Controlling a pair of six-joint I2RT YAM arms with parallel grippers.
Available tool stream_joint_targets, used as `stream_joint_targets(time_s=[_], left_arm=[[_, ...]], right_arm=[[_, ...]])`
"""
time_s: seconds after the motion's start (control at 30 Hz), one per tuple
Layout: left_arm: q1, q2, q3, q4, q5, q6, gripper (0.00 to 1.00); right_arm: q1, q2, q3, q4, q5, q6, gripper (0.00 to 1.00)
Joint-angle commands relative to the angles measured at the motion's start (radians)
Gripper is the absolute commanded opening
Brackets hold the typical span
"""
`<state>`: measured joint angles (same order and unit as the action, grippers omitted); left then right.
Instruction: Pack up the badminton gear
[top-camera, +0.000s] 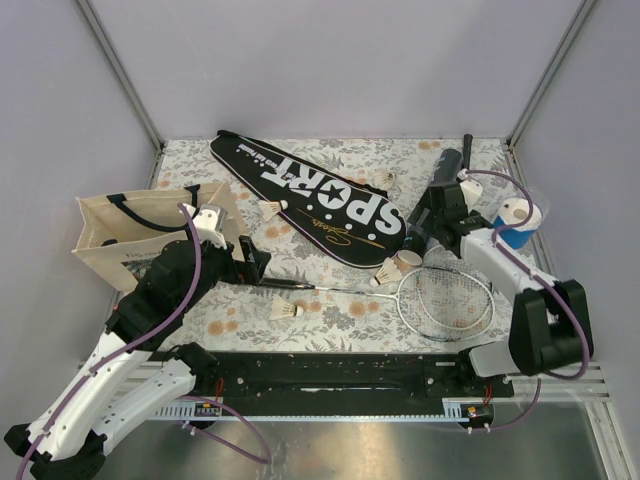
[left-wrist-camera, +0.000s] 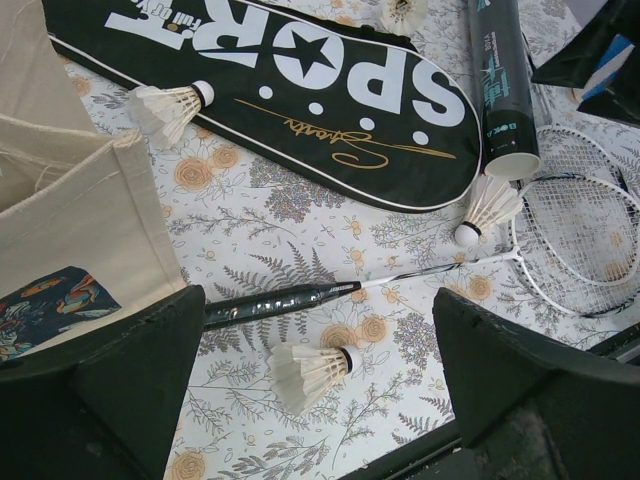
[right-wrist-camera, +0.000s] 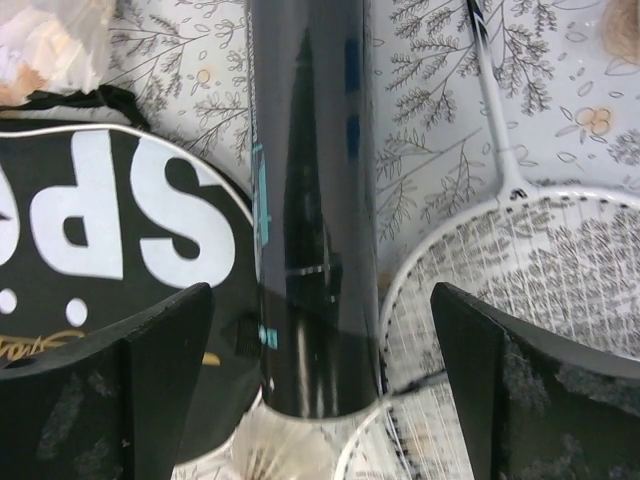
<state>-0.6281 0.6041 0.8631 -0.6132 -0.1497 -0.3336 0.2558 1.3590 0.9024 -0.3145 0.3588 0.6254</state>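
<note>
The black "SPORT" cover (top-camera: 310, 195) lies diagonally mid-table. The black tube with teal print (top-camera: 443, 172) lies at its right end, open mouth toward me. My right gripper (top-camera: 428, 222) is open over the tube; in the right wrist view (right-wrist-camera: 320, 390) its fingers straddle the tube (right-wrist-camera: 310, 200) without touching it. The silver racket (top-camera: 445, 300) lies front right, handle (left-wrist-camera: 270, 303) pointing left. My left gripper (top-camera: 250, 262) is open above a white shuttlecock (left-wrist-camera: 310, 370) by the handle. Other shuttlecocks lie beside the cover (top-camera: 272, 209), at the tube mouth (top-camera: 385, 277) and farther back (top-camera: 384, 179).
A beige tote bag (top-camera: 130, 235) with black handles stands at the left, close to my left arm. A blue and white roll (top-camera: 517, 222) sits at the right edge behind my right arm. Walls enclose the table on three sides.
</note>
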Motion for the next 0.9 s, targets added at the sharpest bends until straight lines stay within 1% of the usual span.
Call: stream_joint_targets(time_s=[0.0,0.17,0.33,0.37,0.4,0.53,0.63,0.73,0.87], left_arm=[[0.005,-0.009,-0.003,0.032,0.016,-0.005,0.99],[0.004,-0.006,-0.003,0.032,0.016,-0.004,0.99],[0.004,0.002,-0.001,0.032,0.033,0.002,0.99],[0.005,0.002,-0.001,0.032,0.041,0.007,0.99],[0.005,0.002,-0.003,0.032,0.044,0.007,0.99],[0.004,0.003,-0.003,0.033,0.049,0.011,0.99],[0.004,0.003,-0.003,0.033,0.050,0.011,0.99],[0.004,0.003,-0.003,0.033,0.045,0.013,0.99],[0.004,0.005,-0.004,0.033,0.045,0.013,0.98]], right_arm=[[-0.032,0.129,0.079,0.089,-0.003,-0.001,1.00],[-0.050,0.268,0.145,0.083,-0.044,0.005,1.00],[-0.058,0.367,0.193,0.084,-0.058,-0.001,0.99],[-0.059,0.385,0.199,0.089,-0.063,-0.004,0.98],[-0.059,0.397,0.207,0.089,-0.079,-0.012,0.95],[-0.061,0.414,0.219,0.097,-0.087,-0.007,0.91],[-0.064,0.427,0.230,0.088,-0.098,0.000,0.91],[-0.064,0.431,0.230,0.091,-0.106,-0.012,0.85],[-0.066,0.388,0.214,0.095,-0.083,-0.046,0.68]])
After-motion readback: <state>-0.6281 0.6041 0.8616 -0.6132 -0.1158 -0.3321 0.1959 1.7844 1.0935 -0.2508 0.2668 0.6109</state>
